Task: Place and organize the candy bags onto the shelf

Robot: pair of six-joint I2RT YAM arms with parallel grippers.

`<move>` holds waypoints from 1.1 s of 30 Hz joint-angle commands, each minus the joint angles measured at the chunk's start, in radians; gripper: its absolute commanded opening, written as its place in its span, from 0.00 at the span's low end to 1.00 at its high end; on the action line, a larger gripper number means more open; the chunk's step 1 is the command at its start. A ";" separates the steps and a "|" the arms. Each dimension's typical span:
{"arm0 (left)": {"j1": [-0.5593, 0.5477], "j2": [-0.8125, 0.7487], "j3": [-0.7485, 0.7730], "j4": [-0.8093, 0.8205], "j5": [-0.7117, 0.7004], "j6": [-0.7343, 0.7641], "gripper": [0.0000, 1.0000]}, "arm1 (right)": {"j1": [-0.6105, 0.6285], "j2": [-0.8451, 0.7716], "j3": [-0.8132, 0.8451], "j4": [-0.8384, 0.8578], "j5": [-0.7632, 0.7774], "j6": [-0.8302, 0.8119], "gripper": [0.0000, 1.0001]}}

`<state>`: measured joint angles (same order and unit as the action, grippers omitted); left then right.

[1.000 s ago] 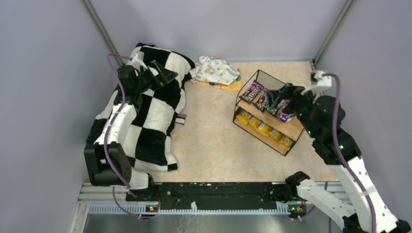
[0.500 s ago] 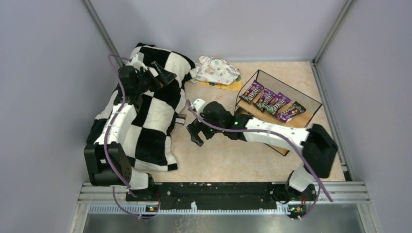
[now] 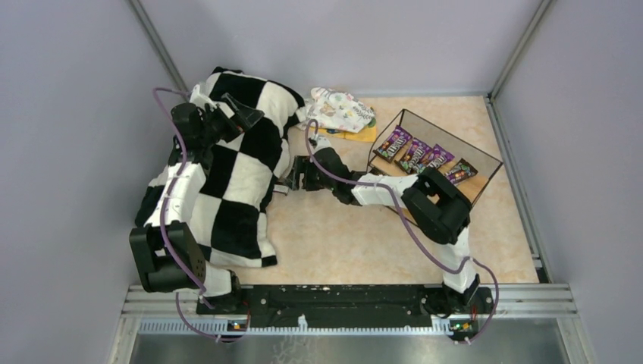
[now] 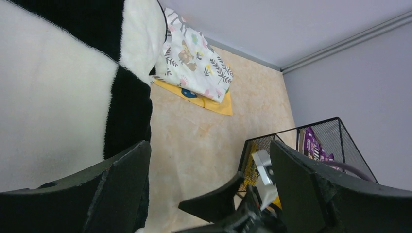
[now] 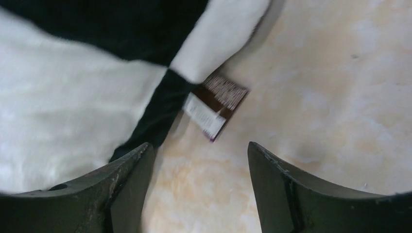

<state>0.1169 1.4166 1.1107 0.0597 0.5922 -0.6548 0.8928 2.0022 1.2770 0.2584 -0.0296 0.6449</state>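
Note:
A dark brown candy bag (image 5: 216, 106) lies on the table with one end tucked under the checkered blanket (image 5: 73, 97); from above this candy bag (image 3: 283, 187) shows only as a sliver. My right gripper (image 5: 199, 160) hovers open just short of it, with nothing between its fingers. The right arm reaches left from the shelf (image 3: 478, 189), and the right gripper (image 3: 293, 180) stands at the blanket's edge. Several purple candy bags (image 3: 415, 154) lie in a row on the shelf's upper board. Yellow bags (image 4: 251, 165) show in the lower tier. My left gripper (image 3: 246, 115) hangs open above the blanket.
The black-and-white blanket (image 3: 227, 182) covers the table's left side. A white floral cloth bundle (image 3: 341, 108) lies on an orange sheet (image 3: 360, 135) at the back. Purple walls close in both sides and the back.
My right arm swung from the shelf's upper board across to the blanket's edge, leaving the same four purple bags on the board. Its jaws have narrowed a little. The left arm shifted slightly left.

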 commanded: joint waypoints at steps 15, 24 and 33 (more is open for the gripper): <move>0.005 -0.004 0.000 0.086 0.062 -0.047 0.98 | -0.029 0.263 0.107 0.174 0.013 0.369 0.51; 0.004 -0.001 -0.002 0.090 0.066 -0.050 0.98 | -0.016 0.351 0.154 0.265 -0.061 0.461 0.32; 0.005 0.001 -0.002 0.092 0.069 -0.053 0.98 | -0.015 0.257 0.065 0.348 0.024 0.355 0.00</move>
<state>0.1204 1.4166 1.1103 0.1055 0.6399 -0.7055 0.8627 2.3253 1.3808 0.5510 -0.0486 1.0721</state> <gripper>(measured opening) 0.984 0.013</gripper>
